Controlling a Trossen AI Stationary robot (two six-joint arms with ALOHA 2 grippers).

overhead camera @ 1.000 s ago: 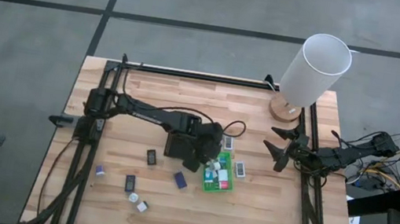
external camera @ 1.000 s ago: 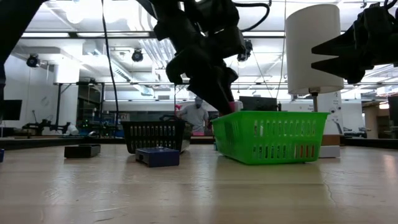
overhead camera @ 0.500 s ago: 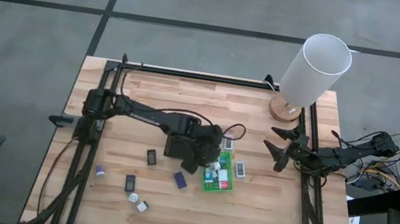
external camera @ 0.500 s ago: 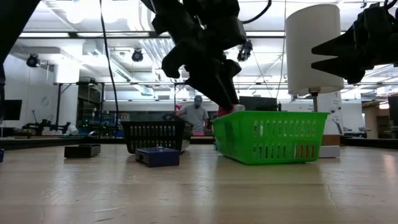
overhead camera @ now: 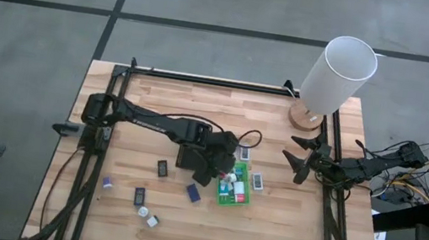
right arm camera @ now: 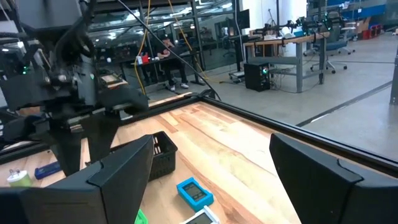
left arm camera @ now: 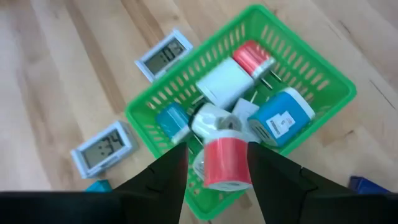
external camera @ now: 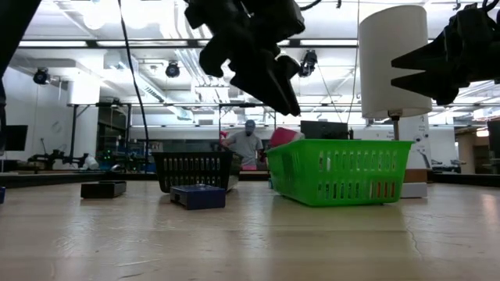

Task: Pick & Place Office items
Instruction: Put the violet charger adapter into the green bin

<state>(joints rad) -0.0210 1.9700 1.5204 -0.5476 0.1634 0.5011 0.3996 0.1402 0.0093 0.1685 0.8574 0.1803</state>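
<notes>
The pink-red roll (left arm camera: 226,163) is in the green basket, released from our opened left gripper (left arm camera: 214,163), so we are rising away from it.

A robotics lab: glass partitions (right arm camera: 205,37), workbenches with computers (right arm camera: 292,59), ceiling strip lights (external camera: 101,43), a seated person (right arm camera: 171,59).

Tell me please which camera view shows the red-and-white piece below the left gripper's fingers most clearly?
The left wrist view: the red-and-white piece fills the gap between the open left gripper fingers, in the green tray. In the low view only its pink top shows. In the high view the arm hides it; the right wrist view misses it.
</notes>
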